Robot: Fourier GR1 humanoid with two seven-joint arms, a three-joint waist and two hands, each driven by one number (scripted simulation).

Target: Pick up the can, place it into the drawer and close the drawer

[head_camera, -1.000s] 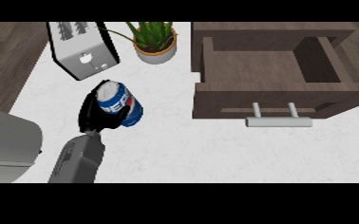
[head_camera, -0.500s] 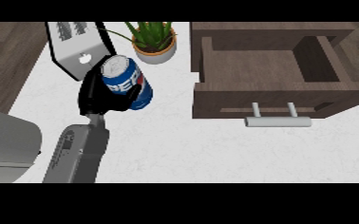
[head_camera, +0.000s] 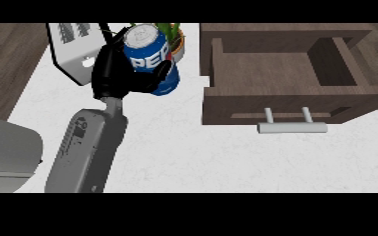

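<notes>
One hand (head_camera: 118, 72) grips can (head_camera: 153, 57) (drawer (head_camera: 284, 77) open).

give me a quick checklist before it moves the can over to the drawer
1. Can held: ok. The left hand has fingers curled round the blue can.
2. Can off the counter: ok, it looks lifted, in front of the toaster and plant.
3. Can upright: not ok, it leans slightly, top toward the camera.
4. Drawer open: ok. The drawer is pulled out with its inside showing.
5. Drawer has room: ok, nothing shows inside.
6. Right hand ready to close the drawer: cannot tell, it is not in view.
</notes>
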